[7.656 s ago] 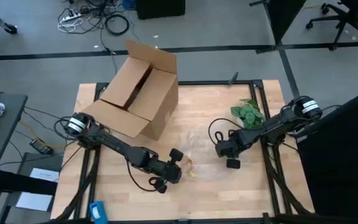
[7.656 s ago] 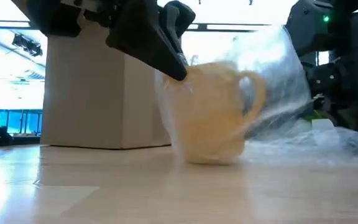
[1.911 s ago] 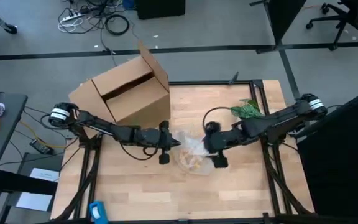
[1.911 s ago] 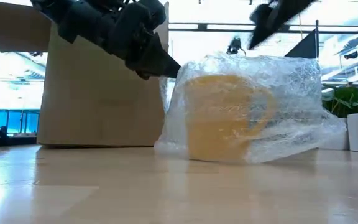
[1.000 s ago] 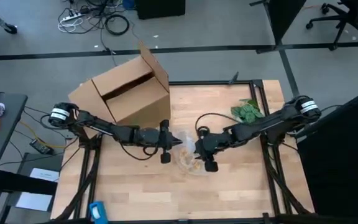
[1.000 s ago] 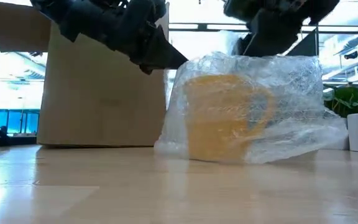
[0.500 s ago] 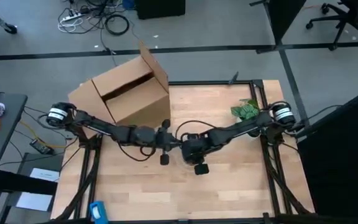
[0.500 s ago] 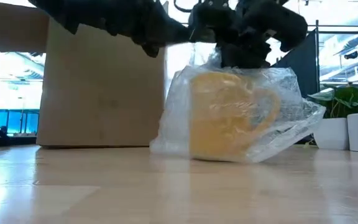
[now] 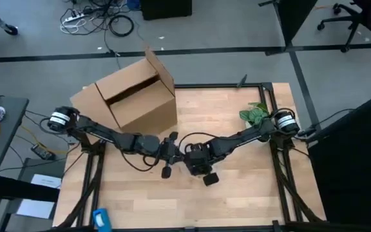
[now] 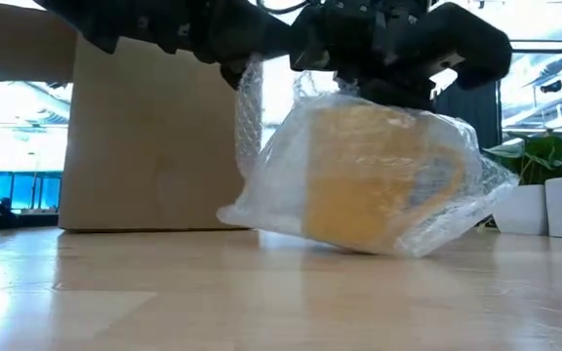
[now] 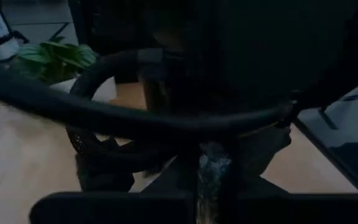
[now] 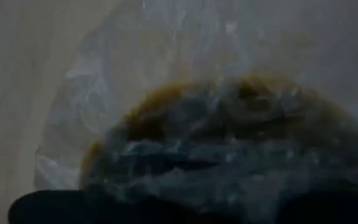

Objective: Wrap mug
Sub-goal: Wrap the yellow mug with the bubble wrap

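- The right pincer (image 9: 196, 161) is pressing down onto the top of the wrapped mug (image 10: 383, 175) at the middle of the desk (image 9: 250, 187). Whether its fingers are spread or closed cannot be told, because the wrist body is covering them in the high view and the low view shows only a dark mass above the bundle.
- The right wrist view is showing the mug's rim directly below, under a layer of plastic sheet (image 12: 185, 74). Judged from this, the pincer is bearing on the wrap to hold it against the mug.
- The left pincer (image 9: 172, 143) is sitting just beside the right one, on the box side of the bundle. It is pinching a strip of the plastic sheet (image 10: 252, 107), which is running taut from the dark fingers down to the bundle in the low view.
- The left wrist view is showing a narrow band of crinkled plastic between its own fingers, which supports the pinch reading.
- The mug is tilting, with its yellow-orange body leaning and the sheet bunched under one side. The tilt is probably resulting from the sideways pull on the strip.
- The wrap is covering the mug on every side visible; a loose tail is lying on the desk toward the cardboard box (image 9: 131, 96).
- A potted plant (image 9: 255, 115) is standing near the right arm's base, well apart from the work.
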You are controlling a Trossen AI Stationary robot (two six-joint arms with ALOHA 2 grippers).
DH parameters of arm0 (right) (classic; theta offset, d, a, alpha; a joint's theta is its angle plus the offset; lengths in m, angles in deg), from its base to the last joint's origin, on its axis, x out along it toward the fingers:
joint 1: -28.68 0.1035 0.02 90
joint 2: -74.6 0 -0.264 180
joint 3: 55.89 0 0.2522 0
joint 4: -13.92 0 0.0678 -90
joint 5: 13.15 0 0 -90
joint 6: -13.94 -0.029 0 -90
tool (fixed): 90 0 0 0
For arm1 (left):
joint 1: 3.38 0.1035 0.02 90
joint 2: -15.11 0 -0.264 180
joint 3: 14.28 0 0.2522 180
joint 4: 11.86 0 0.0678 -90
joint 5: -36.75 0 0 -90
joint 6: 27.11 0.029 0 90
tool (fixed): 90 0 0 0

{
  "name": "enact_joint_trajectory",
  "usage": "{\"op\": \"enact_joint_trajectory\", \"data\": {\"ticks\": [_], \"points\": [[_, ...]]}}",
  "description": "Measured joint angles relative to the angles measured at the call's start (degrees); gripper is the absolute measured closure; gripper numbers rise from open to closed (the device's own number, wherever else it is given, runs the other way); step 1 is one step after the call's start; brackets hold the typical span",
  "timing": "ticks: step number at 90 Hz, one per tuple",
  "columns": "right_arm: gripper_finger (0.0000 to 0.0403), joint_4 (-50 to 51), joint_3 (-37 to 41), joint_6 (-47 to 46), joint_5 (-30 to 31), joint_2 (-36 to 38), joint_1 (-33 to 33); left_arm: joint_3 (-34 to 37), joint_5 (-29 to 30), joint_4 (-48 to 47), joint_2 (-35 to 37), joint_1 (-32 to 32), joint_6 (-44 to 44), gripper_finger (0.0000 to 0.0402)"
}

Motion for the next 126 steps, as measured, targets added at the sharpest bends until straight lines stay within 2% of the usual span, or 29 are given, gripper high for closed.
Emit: {"op": "enact_joint_trajectory", "data": {"ticks": [24,42,55,63,91,101,113,126], "points": [[0.0291,4.52,-3.53,-1.4,2.35,-0.05,1.25,0.26,-2.72,-7.7,0.03,-0.58,1.46,0.0401],[0.0245,8.61,-6.12,-4.15,3.66,0.28,2.26,0.24,-1.9,-7.8,0.3,-0.32,1.49,0.0401],[0.0222,10.37,-9.02,-4.89,4.77,0.39,3.14,0.22,-1.4,-5.3,0.32,-0.28,1.62,0.0401],[0.0208,11.23,-10.56,-5.52,4.68,0.39,3.52,0.22,0.95,-3.04,0.32,-0.23,1.63,0.0401],[0.0173,24.17,-18.63,-8.48,4.33,0.5,4.18,0.2,3.78,2.81,0.34,-0.19,1.73,0.0401],[0.0172,22.21,-18.43,-8.51,4.53,0.52,4.23,0.2,4.21,5.08,0.15,-0.17,1.73,0.0401],[0.0177,11.87,-13.99,-6.18,5.17,0.14,4.23,0.17,5.28,6.13,-0.34,-0.17,1.75,0.0401],[0.018,2.17,-8.66,-5.34,0.77,0.15,4.27,0.17,6.33,5.3,-0.38,-0.17,1.63,0.0401]]}}
